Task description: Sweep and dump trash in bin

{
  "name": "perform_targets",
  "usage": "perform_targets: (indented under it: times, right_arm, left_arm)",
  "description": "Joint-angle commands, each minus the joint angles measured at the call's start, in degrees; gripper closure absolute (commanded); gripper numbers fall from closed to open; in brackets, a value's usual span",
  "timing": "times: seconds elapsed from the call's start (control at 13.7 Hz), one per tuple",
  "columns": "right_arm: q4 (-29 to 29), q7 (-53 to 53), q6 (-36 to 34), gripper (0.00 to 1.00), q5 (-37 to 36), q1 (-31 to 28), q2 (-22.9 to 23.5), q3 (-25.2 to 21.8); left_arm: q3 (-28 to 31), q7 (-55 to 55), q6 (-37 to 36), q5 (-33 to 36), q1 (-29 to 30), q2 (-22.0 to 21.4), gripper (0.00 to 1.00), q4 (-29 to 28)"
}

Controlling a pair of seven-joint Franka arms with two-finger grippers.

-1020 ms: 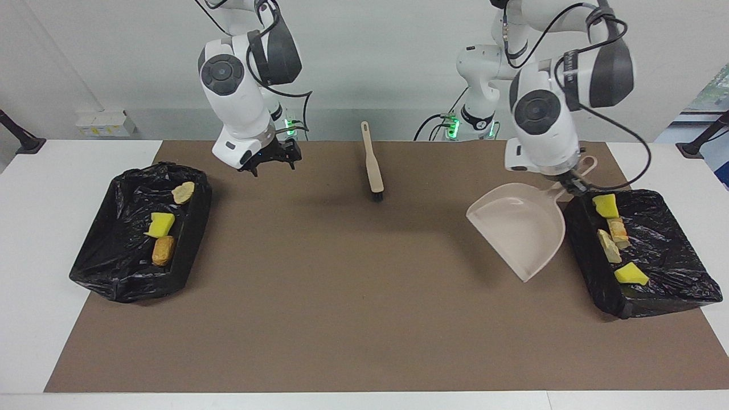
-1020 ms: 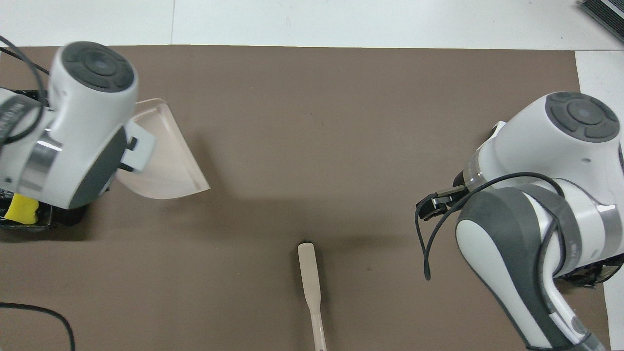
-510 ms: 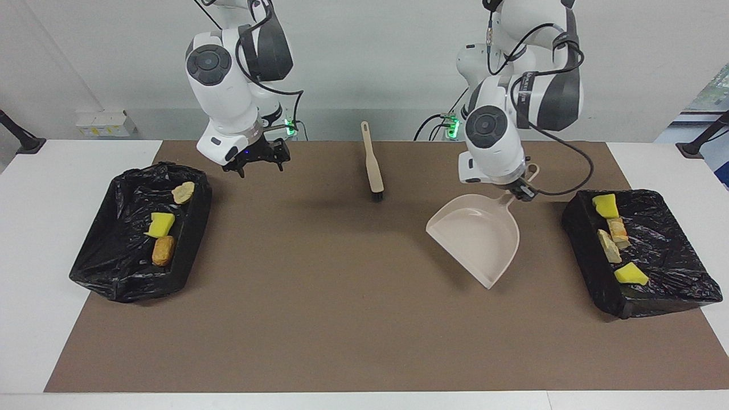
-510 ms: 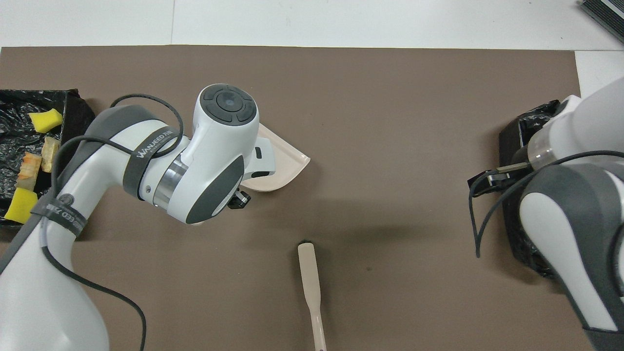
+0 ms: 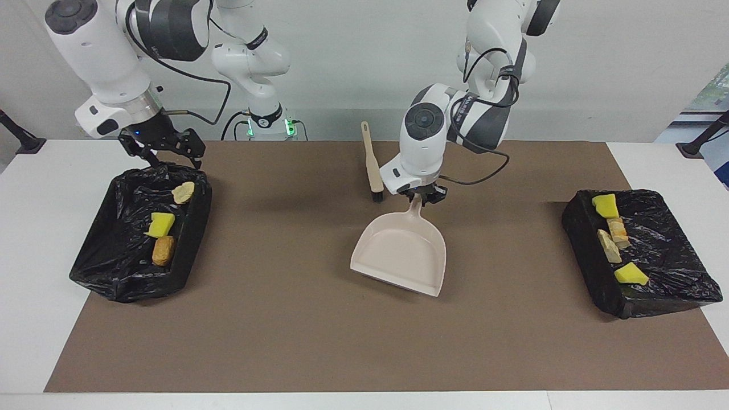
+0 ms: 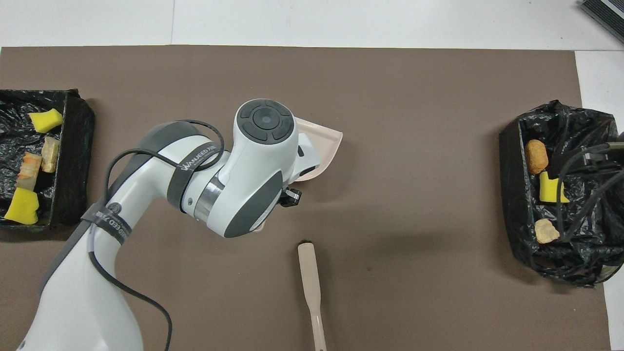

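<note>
All seven sponge and bread-like trash scraps [image 5: 612,246] already lie in the two black-lined bins [image 5: 672,296], none under either gripper. The left gripper [image 5: 422,197] clamps the beige plastic dustpan [image 5: 401,256] handle; the right gripper [image 5: 162,149], spread wide, hovers over one bin's rim. Only setting the dustpan down appears left.

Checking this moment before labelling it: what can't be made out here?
- Overhead view: left gripper and dustpan handle, hidden under the left arm.
- Overhead view: brush handle end, cut off by the bottom edge.
- Overhead view: right gripper, outside the frame.
</note>
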Motion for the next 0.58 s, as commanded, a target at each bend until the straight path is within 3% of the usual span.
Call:
perform_targets:
  times: [0.0,0.51]
  right_arm:
    - [3.9,0.0,-3.3,0.0,1.4,-2.2,-0.2,2.3]
    - [0.8,3.2,-1.5,0.0,1.3,-2.7,-2.9,4.1]
  left_arm:
    - [1.2,-4.2,0.0,-1.7,-1.1,2.7,1.0,4.3]
    - [1.2,-13.0,2.4,-2.2,-3.6,7.4,1.0,5.2]
